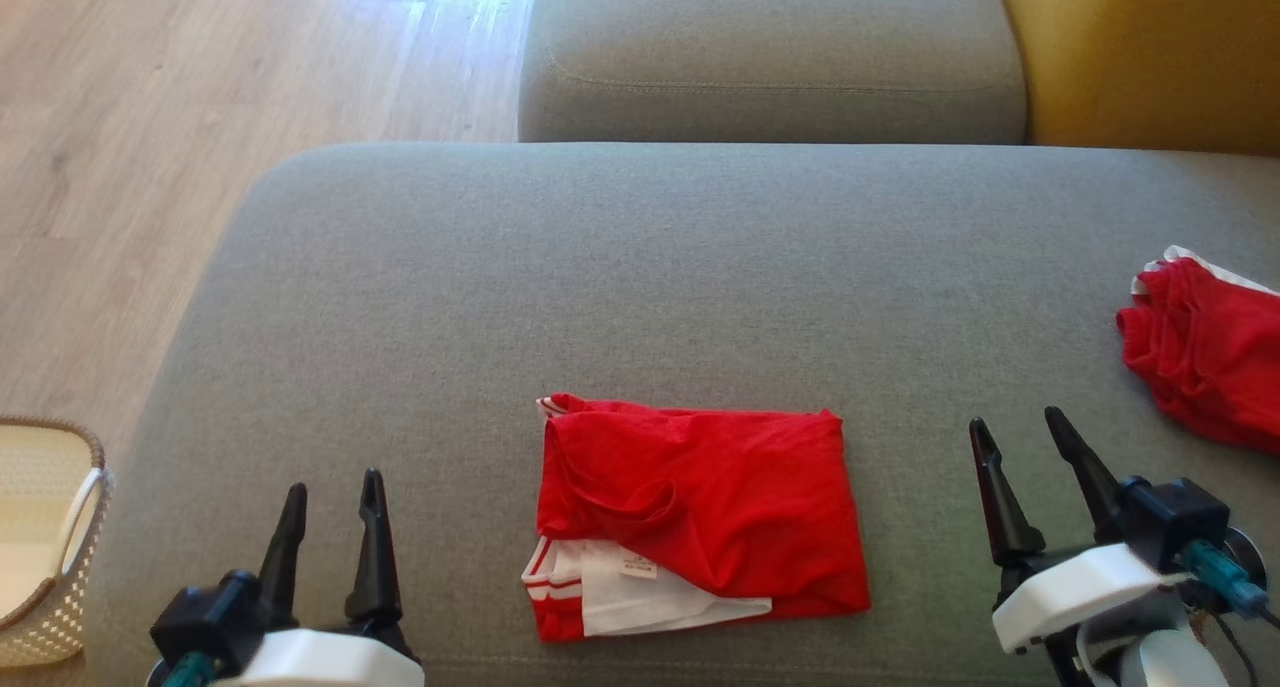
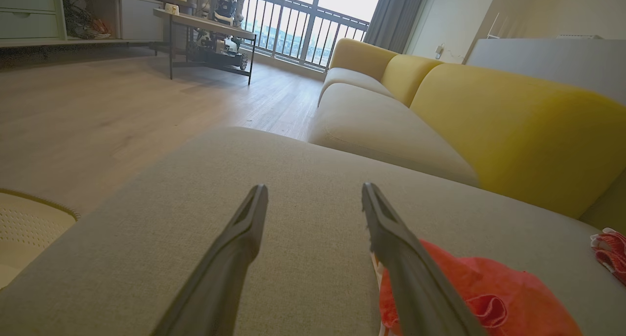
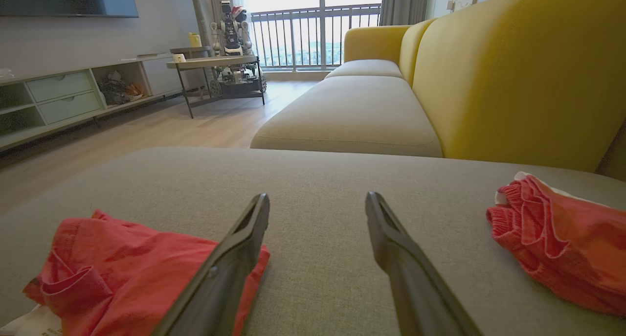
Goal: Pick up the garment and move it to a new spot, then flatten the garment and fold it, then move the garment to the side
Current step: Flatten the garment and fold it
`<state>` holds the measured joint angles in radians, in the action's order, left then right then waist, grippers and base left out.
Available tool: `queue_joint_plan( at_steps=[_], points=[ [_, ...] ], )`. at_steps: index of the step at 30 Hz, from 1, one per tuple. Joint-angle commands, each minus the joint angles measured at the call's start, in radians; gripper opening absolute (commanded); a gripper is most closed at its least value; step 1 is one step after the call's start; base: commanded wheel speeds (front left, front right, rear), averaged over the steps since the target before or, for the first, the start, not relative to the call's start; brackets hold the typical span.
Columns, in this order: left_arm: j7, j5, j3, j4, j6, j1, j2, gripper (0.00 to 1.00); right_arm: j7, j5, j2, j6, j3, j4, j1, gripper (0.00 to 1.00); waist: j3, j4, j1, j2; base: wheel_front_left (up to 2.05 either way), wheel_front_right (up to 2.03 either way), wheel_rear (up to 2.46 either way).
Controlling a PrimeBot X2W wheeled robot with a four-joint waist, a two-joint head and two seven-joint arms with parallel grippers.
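Garment [image 1: 700, 507], folded red, lies near-centre on the grey cushion [image 1: 640, 267], long side running left to right, between two spread, empty claws, the left gripper looking slightly nearer than the right gripper.

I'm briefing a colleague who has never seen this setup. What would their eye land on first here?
A folded red garment, white striped trim showing at its near left corner, lies mid-front on the grey cushion. The left gripper and right gripper stand open on either side of it, holding nothing. A second red garment lies bunched at the cushion's right edge.
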<state>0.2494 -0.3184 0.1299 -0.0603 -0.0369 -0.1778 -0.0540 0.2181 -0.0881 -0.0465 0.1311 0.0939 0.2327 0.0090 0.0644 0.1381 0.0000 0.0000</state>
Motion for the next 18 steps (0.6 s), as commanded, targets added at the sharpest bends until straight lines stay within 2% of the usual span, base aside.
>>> queue_joint_plan(
  at_steps=[1,4,5,6,12,18],
  points=[
    [0.012,-0.001,-0.025,0.029,-0.008,0.055,0.004,1.0,-0.003,-0.003,-0.004,0.0,-0.021,-0.04,-0.029,1.0,-0.001,0.003,0.0,0.0,0.0,0.0,0.0],
    [0.012,-0.003,-0.016,0.025,-0.007,0.056,0.004,1.0,-0.007,-0.002,-0.004,0.0,-0.024,-0.044,-0.027,1.0,-0.004,0.012,0.0,0.0,0.0,0.0,0.0],
    [0.012,-0.003,-0.013,0.023,-0.007,0.057,0.004,1.0,-0.01,-0.002,-0.004,0.0,-0.026,-0.045,-0.028,0.7,-0.006,0.017,0.0,0.0,0.0,0.0,0.0],
    [0.012,-0.004,-0.009,0.022,-0.007,0.058,0.004,1.0,-0.013,0.0,-0.004,0.0,-0.03,-0.047,-0.03,0.0,-0.007,0.021,0.0,0.0,0.0,0.0,0.0],
    [0.012,0.006,0.01,0.007,-0.011,0.061,0.004,1.0,-0.025,-0.01,-0.004,0.0,-0.055,-0.05,-0.054,0.0,-0.022,0.056,0.0,0.0,0.0,0.0,0.0],
    [0.012,0.01,0.018,0.005,-0.015,0.069,0.004,1.0,-0.037,-0.007,-0.004,0.0,-0.138,-0.027,-0.092,0.0,-0.046,0.103,0.0,0.0,0.0,0.0,0.0]
  ],
)
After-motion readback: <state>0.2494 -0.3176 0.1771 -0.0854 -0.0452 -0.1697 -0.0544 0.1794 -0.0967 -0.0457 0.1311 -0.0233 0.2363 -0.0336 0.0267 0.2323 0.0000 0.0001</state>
